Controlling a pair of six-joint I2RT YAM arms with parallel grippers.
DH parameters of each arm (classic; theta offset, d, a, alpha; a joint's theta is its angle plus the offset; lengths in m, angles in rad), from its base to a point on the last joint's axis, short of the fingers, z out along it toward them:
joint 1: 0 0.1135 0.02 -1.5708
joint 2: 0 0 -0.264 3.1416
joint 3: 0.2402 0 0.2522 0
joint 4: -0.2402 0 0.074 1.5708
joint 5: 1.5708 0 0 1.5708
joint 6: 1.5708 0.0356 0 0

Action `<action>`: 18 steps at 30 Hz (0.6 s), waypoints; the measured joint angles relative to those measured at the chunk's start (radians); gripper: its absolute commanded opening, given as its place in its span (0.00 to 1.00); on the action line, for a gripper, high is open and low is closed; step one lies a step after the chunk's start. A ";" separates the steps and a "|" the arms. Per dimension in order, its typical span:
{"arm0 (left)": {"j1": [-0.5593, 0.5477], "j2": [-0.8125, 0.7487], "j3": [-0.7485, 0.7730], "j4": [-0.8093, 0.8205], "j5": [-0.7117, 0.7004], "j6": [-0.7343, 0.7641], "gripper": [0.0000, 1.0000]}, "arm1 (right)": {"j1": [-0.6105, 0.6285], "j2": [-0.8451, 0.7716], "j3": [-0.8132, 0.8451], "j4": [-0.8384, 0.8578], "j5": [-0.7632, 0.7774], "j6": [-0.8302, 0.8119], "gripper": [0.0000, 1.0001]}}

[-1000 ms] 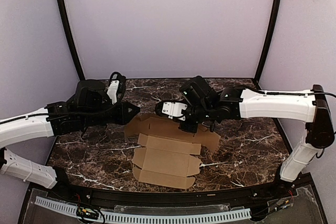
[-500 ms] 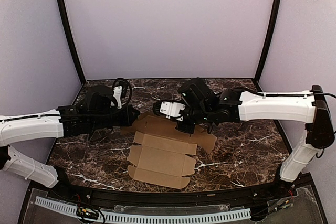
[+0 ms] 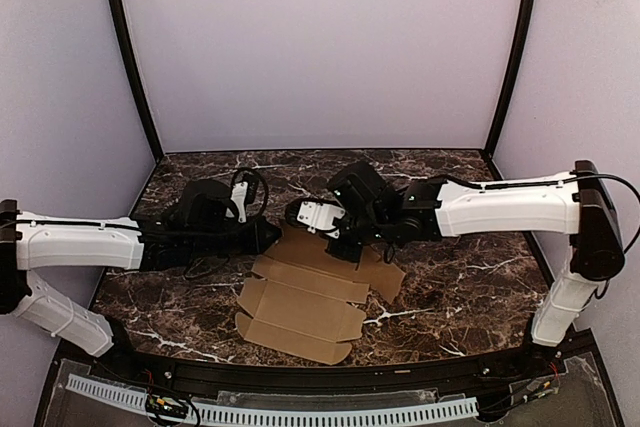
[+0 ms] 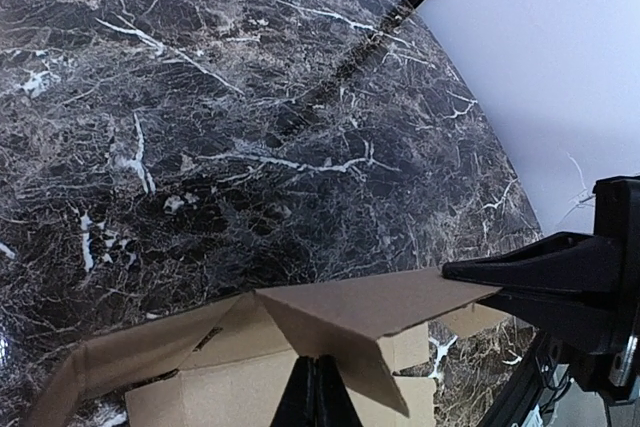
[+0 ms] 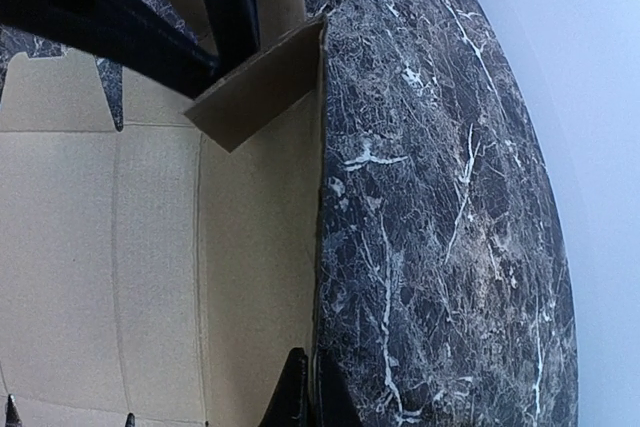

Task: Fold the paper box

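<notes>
Your left tool point(image 4: 312, 395) is clamped on a corner flap point(image 4: 380, 327) of the paper box point(image 3: 300, 302), your right tool point(image 5: 305, 392) on its raised back panel point(image 5: 260, 277). The rest lies flat on the bench point(image 3: 470, 287) beneath them. Swing both together along the crease, slowly, so the thin card doesn't tear.

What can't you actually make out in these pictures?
- Top view: far edge of the paper box, hidden under the left arm and right arm.
- Left wrist view: the box's near part, cut off by the bottom edge; only the tips of the left fingers show.
- Right wrist view: the box's left and near parts, cut off; the right fingers barely show.
</notes>
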 measured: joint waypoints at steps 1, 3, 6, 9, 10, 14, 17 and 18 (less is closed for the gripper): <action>0.000 0.016 0.000 0.012 0.007 -0.002 0.01 | 0.000 0.001 0.000 0.002 0.000 0.006 0.00; 0.001 0.047 0.000 0.035 0.021 -0.005 0.01 | 0.000 0.003 0.000 0.008 0.000 0.018 0.00; 0.001 0.077 -0.006 0.071 0.034 -0.011 0.01 | 0.002 0.003 -0.002 0.023 0.000 0.033 0.00; 0.001 0.083 -0.010 0.095 0.037 -0.012 0.01 | 0.006 0.003 -0.016 0.047 0.001 0.043 0.00; 0.001 0.082 -0.011 0.099 0.037 -0.011 0.01 | 0.006 0.003 -0.022 0.051 0.004 0.047 0.00; 0.001 0.062 -0.020 0.088 0.034 -0.011 0.01 | 0.007 0.003 -0.052 0.061 0.019 0.050 0.00; 0.001 0.010 -0.022 0.033 0.014 -0.011 0.01 | 0.008 0.003 -0.069 0.062 0.034 0.049 0.00; 0.001 -0.016 -0.022 0.011 0.004 -0.011 0.01 | 0.010 0.003 -0.074 0.063 0.038 0.049 0.00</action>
